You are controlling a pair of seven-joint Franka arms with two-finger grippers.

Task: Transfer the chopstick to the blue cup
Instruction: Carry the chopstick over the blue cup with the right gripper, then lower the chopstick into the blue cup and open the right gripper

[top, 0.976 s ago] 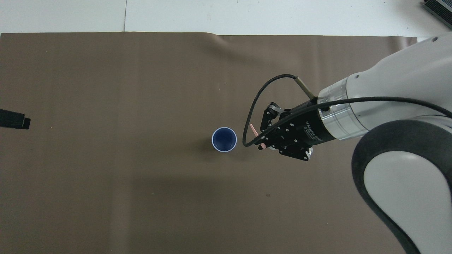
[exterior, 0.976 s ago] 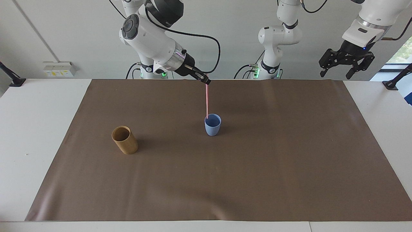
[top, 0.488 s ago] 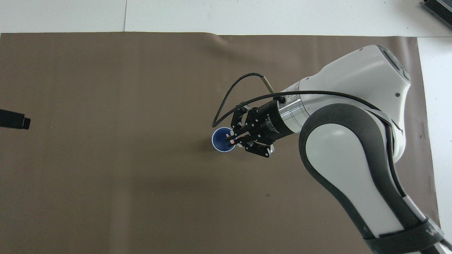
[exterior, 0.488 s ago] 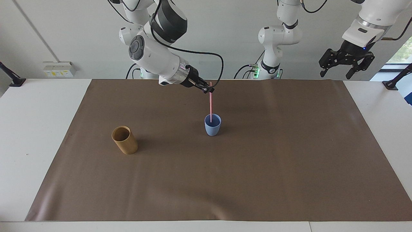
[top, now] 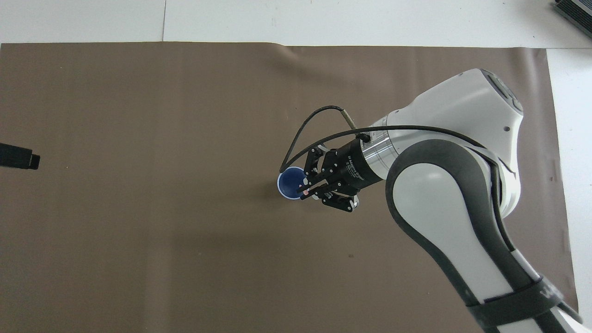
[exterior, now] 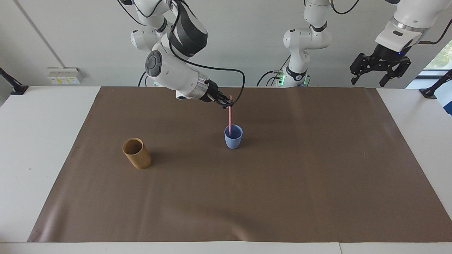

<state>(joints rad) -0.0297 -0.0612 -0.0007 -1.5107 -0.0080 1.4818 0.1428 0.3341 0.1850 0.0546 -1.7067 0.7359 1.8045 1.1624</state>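
The blue cup [exterior: 233,138] stands upright near the middle of the brown mat. The pale-pink chopstick [exterior: 230,118] stands almost upright with its lower end inside the cup. My right gripper [exterior: 227,102] is shut on the stick near its top, over the cup. In the overhead view the right gripper [top: 305,190] covers the edge of the blue cup [top: 287,183] toward the right arm's end, and only the chopstick's top end [top: 305,190] shows. My left gripper [exterior: 380,73] waits open and empty, raised over the left arm's end of the table.
A tan cylindrical cup [exterior: 137,153] stands on the brown mat [exterior: 282,194] toward the right arm's end, a little farther from the robots than the blue cup. The right arm hides it in the overhead view. White table [exterior: 46,141] borders the mat.
My right gripper has moved over the blue cup and come down. The chopstick's lower end, which hung by the cup's rim, now sits inside the cup. The left arm has not moved.
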